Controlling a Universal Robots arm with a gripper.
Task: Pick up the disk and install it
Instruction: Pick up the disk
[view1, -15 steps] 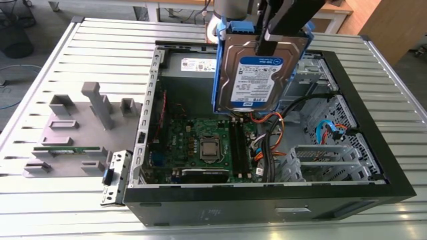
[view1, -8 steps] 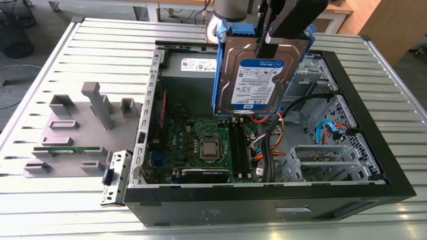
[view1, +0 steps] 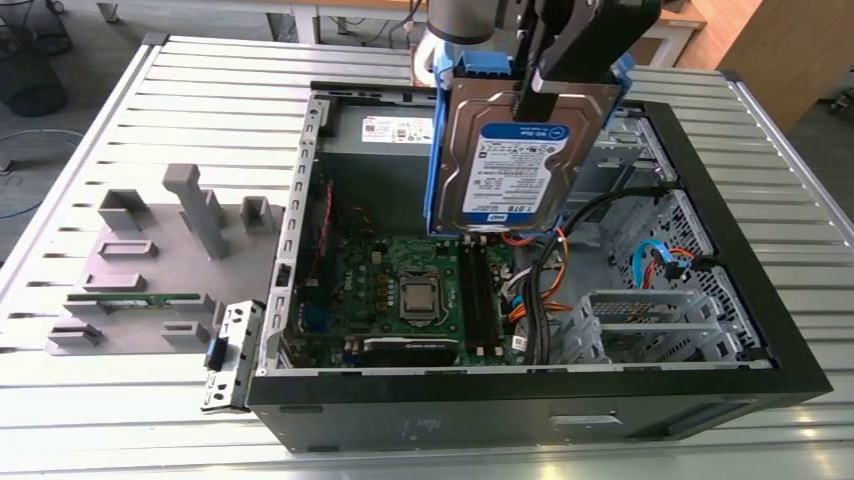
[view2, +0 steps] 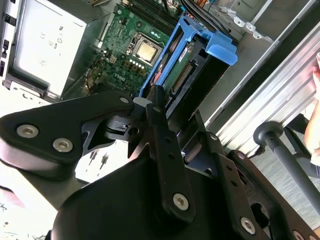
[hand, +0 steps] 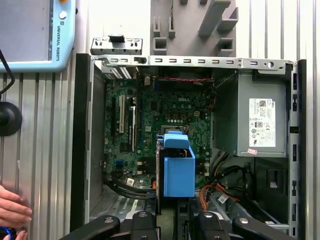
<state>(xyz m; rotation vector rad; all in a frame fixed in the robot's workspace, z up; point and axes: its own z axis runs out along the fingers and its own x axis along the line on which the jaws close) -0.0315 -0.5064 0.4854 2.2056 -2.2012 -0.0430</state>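
We see the gripper (view1: 537, 100) squeezing the top of the disk (view1: 514, 170), which hangs straight down below it (long side up and down), in the air over the green board (view1: 400, 290) inside the open computer case (view1: 534, 410).

Disk (view1: 514, 165) held upright above the open computer case (view1: 534, 415)
Silver metal with a white-and-blue label and blue carrier rails; the hand (view1: 541, 105) clamps its upper part, its lower edge hanging clear above the motherboard (view1: 400, 290).
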